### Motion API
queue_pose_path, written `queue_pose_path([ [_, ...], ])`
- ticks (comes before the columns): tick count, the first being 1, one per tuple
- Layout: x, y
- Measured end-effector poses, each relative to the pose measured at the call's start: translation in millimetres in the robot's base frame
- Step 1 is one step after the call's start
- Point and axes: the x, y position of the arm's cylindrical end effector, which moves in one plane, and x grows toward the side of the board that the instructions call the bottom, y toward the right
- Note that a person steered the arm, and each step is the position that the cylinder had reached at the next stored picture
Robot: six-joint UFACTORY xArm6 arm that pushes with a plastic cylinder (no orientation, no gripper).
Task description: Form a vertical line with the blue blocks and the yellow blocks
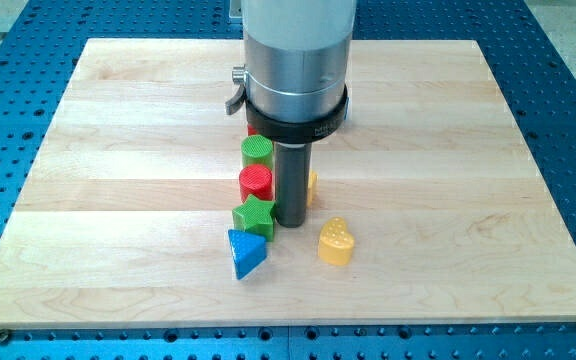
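While the rod stands near board centre, my tip (289, 223) rests on the wooden board (118, 150) just at 3 o'clock of the green star block (254, 216) and touching or nearly touching it; cannot tell which. No jaws on this tool, so nothing is grasped: it is a bare rod, free of any hold, able only to shove. A column runs up the view's middle: green cylinder (257, 151) at 12 o'clock, red cylinder (255, 182) below it, green star, then the blue triangular block (246, 252) at 6 o'clock. Something red peeks out behind the arm's collar above the green cylinder; shape hidden. Task blocks: blue triangle sits at the column's foot, point toward the view's bottom-left. One yellow block (312, 186) is mostly hidden behind the rod at its 3 o'clock; a yellow heart-like block (336, 241) lies at 4 o'clock of the tip, apart from the blue. Judgement: the tip sits between column and yellows, likely placed to work the yellows toward the blue's line. Only one blue visible.
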Motion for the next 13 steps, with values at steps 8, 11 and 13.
queue_pose_path([
  [8, 85.4, -8.7],
  [11, 41.4, 53.2],
  [13, 105.5, 9.0],
])
